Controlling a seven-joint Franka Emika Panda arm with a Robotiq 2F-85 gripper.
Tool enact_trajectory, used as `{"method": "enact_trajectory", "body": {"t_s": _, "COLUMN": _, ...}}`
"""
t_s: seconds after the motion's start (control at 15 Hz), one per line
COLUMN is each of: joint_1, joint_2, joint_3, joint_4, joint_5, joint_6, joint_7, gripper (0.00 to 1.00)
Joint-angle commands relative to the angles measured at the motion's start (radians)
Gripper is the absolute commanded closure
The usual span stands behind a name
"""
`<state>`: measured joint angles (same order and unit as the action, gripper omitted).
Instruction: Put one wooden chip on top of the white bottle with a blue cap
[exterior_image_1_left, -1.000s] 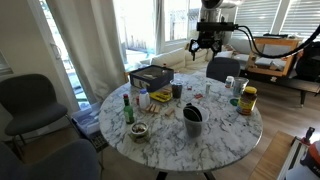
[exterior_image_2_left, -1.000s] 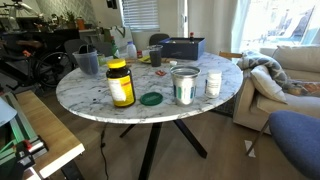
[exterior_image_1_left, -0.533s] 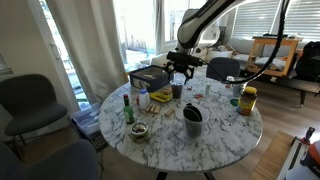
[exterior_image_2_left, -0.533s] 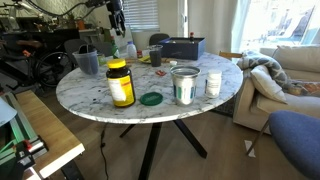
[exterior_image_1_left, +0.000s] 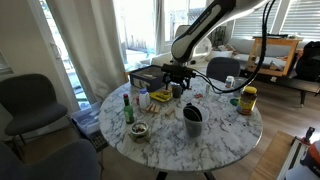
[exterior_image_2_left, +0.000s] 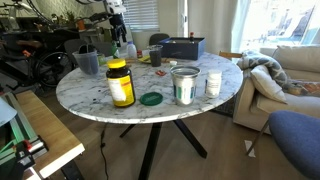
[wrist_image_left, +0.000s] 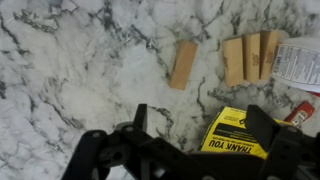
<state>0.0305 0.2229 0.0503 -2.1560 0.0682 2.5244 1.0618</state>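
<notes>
In the wrist view several flat wooden chips lie on the marble table: one apart (wrist_image_left: 183, 65) and three side by side (wrist_image_left: 250, 57). My gripper (wrist_image_left: 200, 125) is open and empty, above the table and short of the chips. Part of a yellow box (wrist_image_left: 235, 135) lies between its fingers. A white labelled container (wrist_image_left: 298, 62) stands at the right edge next to the chips; its cap is out of view. In both exterior views the gripper (exterior_image_1_left: 178, 72) (exterior_image_2_left: 118, 22) hangs low over the table. A white bottle (exterior_image_1_left: 237, 85) (exterior_image_2_left: 213, 84) stands apart from it.
A dark blue box (exterior_image_1_left: 150, 75) (exterior_image_2_left: 182, 47), a yellow-labelled jar (exterior_image_1_left: 248, 100) (exterior_image_2_left: 120, 83), a tin can (exterior_image_2_left: 184, 85), a green lid (exterior_image_2_left: 150, 98), a dark cup (exterior_image_1_left: 192, 120) and a green bottle (exterior_image_1_left: 127, 108) crowd the round marble table (exterior_image_1_left: 215, 140).
The arm has swung from high behind the table down and over it, towards the blue box. The gripper now hangs low, short of the chips.
</notes>
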Motion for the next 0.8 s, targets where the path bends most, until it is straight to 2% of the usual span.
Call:
{"method": "enact_trajectory", "body": {"t_s": 0.0, "joint_1": 0.006, "joint_2": 0.049, "joint_3": -0.01, "joint_4": 0.032, "joint_5": 0.079, "joint_6": -0.032, "joint_7": -0.047, "gripper": 0.0}}
{"method": "enact_trajectory", "body": {"t_s": 0.2, "joint_1": -0.06, "joint_2": 0.109, "joint_3": 0.045, "joint_4": 0.058, "joint_5": 0.347, "joint_6": -0.068, "joint_7": -0.308, "gripper": 0.0}}
{"method": "enact_trajectory", "body": {"t_s": 0.27, "joint_1": -0.108, "joint_2": 0.121, "joint_3": 0.077, "joint_4": 0.066, "joint_5": 0.414, "joint_6": -0.088, "joint_7": -0.389, "gripper": 0.0}}
{"method": "enact_trajectory", "body": {"t_s": 0.4, "joint_1": -0.123, "joint_2": 0.14, "joint_3": 0.048, "joint_4": 0.092, "joint_5": 0.523, "joint_6": -0.168, "joint_7": -0.524, "gripper": 0.0}}
{"method": "enact_trajectory", "body": {"t_s": 0.47, "joint_1": -0.128, "joint_2": 0.146, "joint_3": 0.028, "joint_4": 0.101, "joint_5": 0.545, "joint_6": -0.199, "joint_7": -0.543, "gripper": 0.0}}
{"method": "enact_trajectory", "body": {"t_s": 0.53, "joint_1": -0.106, "joint_2": 0.139, "joint_3": -0.007, "joint_4": 0.092, "joint_5": 0.53, "joint_6": -0.164, "joint_7": -0.487, "gripper": 0.0}}
{"method": "enact_trajectory", "body": {"t_s": 0.6, "joint_1": -0.079, "joint_2": 0.126, "joint_3": -0.007, "joint_4": 0.072, "joint_5": 0.513, "joint_6": -0.149, "joint_7": -0.491, "gripper": 0.0}}
{"method": "enact_trajectory", "body": {"t_s": 0.73, "joint_1": -0.083, "joint_2": 0.128, "joint_3": -0.023, "joint_4": 0.076, "joint_5": 0.512, "joint_6": -0.148, "joint_7": -0.495, "gripper": 0.0}}
